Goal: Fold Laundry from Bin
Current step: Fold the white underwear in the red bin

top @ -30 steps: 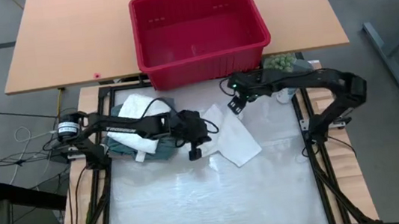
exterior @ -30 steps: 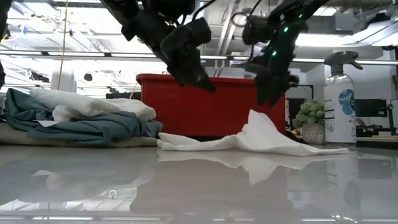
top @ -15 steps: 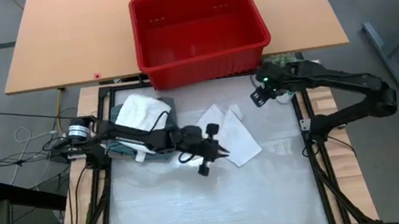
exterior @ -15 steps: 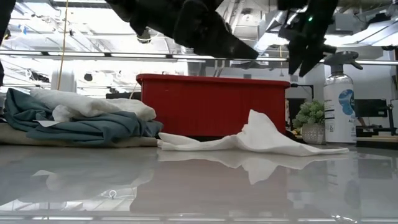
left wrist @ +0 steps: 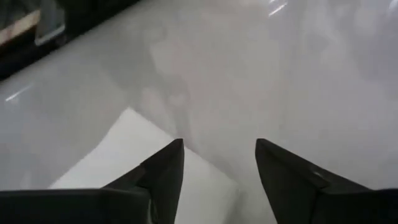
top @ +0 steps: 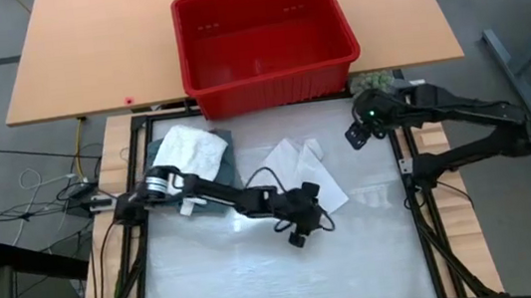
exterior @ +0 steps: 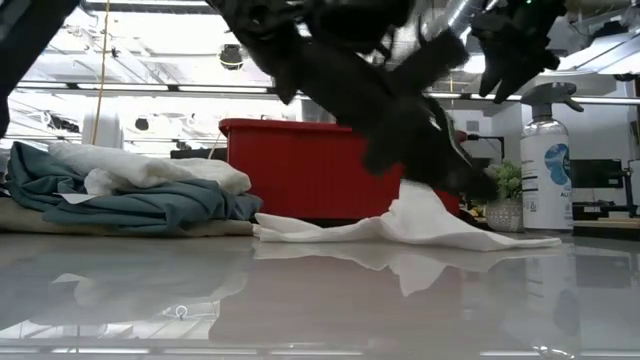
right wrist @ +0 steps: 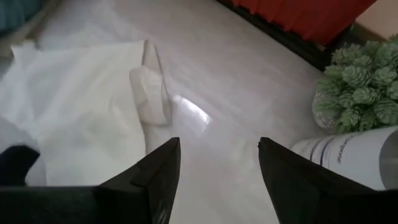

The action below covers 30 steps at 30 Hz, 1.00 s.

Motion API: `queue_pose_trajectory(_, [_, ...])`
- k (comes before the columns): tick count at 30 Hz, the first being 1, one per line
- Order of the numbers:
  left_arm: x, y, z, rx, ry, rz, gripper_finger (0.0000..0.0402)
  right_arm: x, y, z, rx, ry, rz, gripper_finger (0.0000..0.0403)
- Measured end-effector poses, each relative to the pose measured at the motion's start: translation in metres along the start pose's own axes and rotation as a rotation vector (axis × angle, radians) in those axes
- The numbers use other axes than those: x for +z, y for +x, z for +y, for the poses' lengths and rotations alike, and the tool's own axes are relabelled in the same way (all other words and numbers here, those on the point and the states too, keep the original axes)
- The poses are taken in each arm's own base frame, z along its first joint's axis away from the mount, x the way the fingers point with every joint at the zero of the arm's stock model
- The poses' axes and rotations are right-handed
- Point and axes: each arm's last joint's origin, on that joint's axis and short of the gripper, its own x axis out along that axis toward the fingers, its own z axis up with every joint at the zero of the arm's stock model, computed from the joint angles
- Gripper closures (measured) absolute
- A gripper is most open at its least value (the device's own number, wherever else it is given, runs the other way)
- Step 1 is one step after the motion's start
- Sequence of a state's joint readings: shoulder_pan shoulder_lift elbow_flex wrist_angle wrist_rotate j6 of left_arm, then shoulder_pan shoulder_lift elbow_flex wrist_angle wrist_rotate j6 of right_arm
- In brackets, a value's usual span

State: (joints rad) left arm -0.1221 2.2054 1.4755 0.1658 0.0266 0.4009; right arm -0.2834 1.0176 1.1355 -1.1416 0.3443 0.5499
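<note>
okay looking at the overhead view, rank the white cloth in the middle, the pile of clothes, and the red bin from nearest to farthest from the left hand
From the left hand:
1. White cloth: mid-table, right beside the hand.
2. Pile of clothes: back along the left arm, at the table's left edge.
3. Red bin: on the wooden table beyond the work surface.

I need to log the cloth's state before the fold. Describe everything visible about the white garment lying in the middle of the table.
The white garment is thin, soft cloth, spread mostly flat on the glossy table, in front of the red bin. One part is folded over into a small raised flap, and from table height it peaks in a soft ridge. The left pincer, fingers apart, hovers at its near corner; no grip shows.
</note>
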Motion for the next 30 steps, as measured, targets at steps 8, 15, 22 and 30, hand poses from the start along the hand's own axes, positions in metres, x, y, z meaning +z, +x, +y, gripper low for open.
queue_pose_trajectory(8, [-0.004,0.025,0.001,0.081,0.009,0.212,0.0205,-0.010,-0.004,0.005,0.006,-0.076,0.045,0.0163])
queue_pose_trajectory(15, [-0.013,0.022,0.002,0.094,-0.074,0.309,0.0216,-0.014,-0.012,0.006,0.031,-0.099,0.016,0.0163])
queue_pose_trajectory(22, [-0.017,0.022,-0.001,0.071,-0.201,0.347,0.0355,-0.020,-0.015,0.001,-0.019,-0.123,0.037,0.0163])
queue_pose_trajectory(30, [0.015,-0.020,0.018,0.255,-0.370,0.351,0.0399,-0.020,-0.015,-0.001,-0.066,-0.140,0.017,0.0163])
